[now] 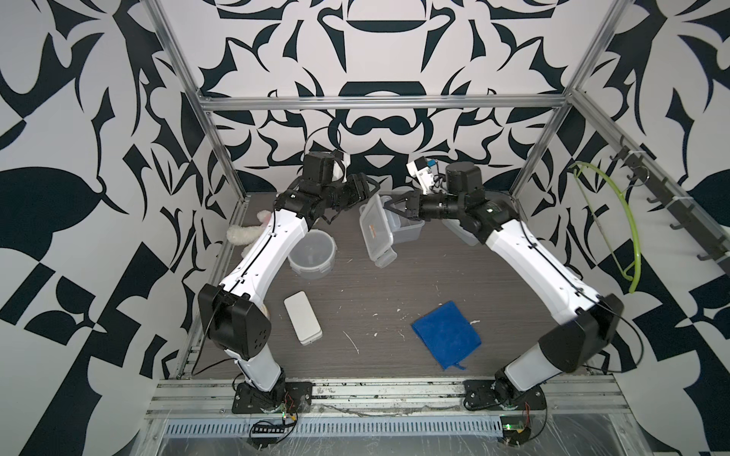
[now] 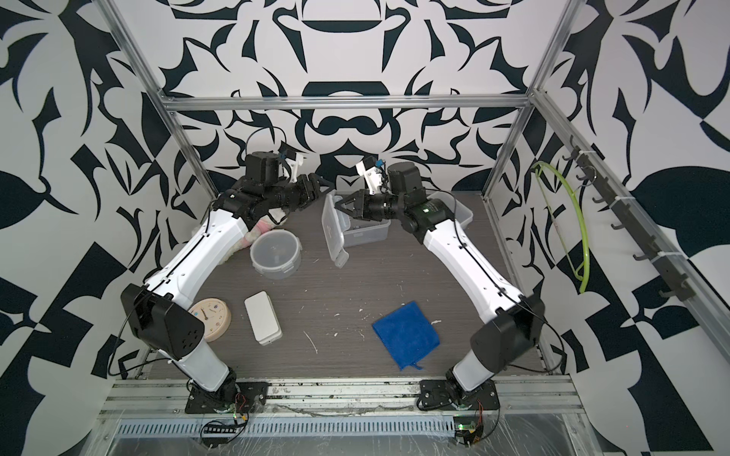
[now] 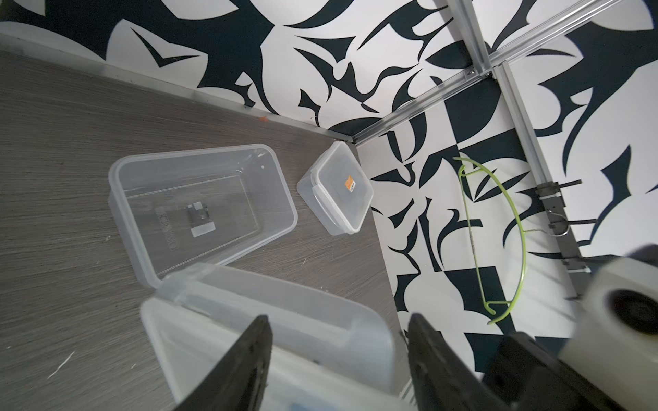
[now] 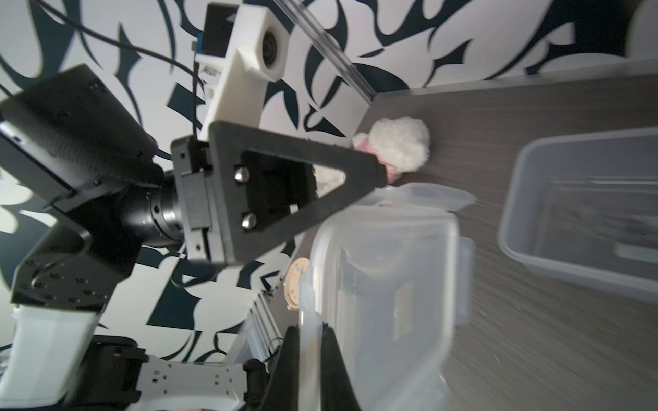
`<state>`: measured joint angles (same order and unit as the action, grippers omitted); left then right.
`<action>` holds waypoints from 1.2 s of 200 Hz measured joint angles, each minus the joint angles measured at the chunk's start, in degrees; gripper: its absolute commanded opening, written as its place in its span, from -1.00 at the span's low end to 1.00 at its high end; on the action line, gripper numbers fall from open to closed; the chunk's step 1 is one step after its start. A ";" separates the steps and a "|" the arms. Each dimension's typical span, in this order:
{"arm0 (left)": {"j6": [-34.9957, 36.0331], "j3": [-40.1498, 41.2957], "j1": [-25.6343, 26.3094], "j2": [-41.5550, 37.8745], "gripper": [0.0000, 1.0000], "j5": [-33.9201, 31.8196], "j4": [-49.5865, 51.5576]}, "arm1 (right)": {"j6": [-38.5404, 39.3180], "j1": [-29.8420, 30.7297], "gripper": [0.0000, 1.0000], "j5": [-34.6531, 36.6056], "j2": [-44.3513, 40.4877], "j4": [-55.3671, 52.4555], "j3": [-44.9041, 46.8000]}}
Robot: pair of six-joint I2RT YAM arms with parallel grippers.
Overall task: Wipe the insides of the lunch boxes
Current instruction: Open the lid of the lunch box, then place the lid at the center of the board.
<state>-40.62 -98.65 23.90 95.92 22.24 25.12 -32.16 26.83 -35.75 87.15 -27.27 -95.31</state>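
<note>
Clear plastic up in the air: the lid (image 1: 377,231) of one rectangular lunch box (image 1: 409,233) stands almost on edge, and the right gripper (image 4: 309,332) is clamped on its long rim. The box itself sits open and empty at the back of the table (image 1: 375,300), just behind the lid. The left gripper (image 3: 338,318) shows its jaws well apart at the lid's upper end; whether a finger touches the clip there, I cannot tell. Further out, the round lunch box (image 1: 312,252) sits beside the left arm, and the second rectangular one (image 3: 336,192), orange sticker on its lid, is clipped shut in the back right corner. The blue cloth (image 1: 446,333) lies flat near the front, well apart from both grippers. So this reads as the opening step, with no wiping yet. Next call: park the lid flat on bare table, free a gripper, then fetch that cloth and bring it down into the open box.
</note>
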 measured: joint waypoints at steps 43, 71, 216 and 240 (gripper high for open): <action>-0.28 6.99 -0.66 -0.79 0.27 -1.22 0.48 | 9.60 -0.17 -1.00 20.85 -13.05 -18.56 -4.68; -0.26 8.31 -0.68 -0.79 0.25 -1.33 0.85 | 13.11 -0.17 -1.00 35.50 -17.81 -28.57 -3.10; 0.13 9.22 -0.68 4.81 0.21 2.12 0.72 | 17.00 -0.98 -1.00 71.87 4.31 -30.40 20.65; 0.13 9.31 -0.68 5.55 0.20 2.21 0.72 | 16.92 -1.05 -1.00 69.00 7.91 -24.90 22.67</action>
<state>-40.49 -89.34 23.22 101.47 24.45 25.85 -15.25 25.78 33.26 95.07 -52.16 -72.64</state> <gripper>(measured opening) 0.602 0.074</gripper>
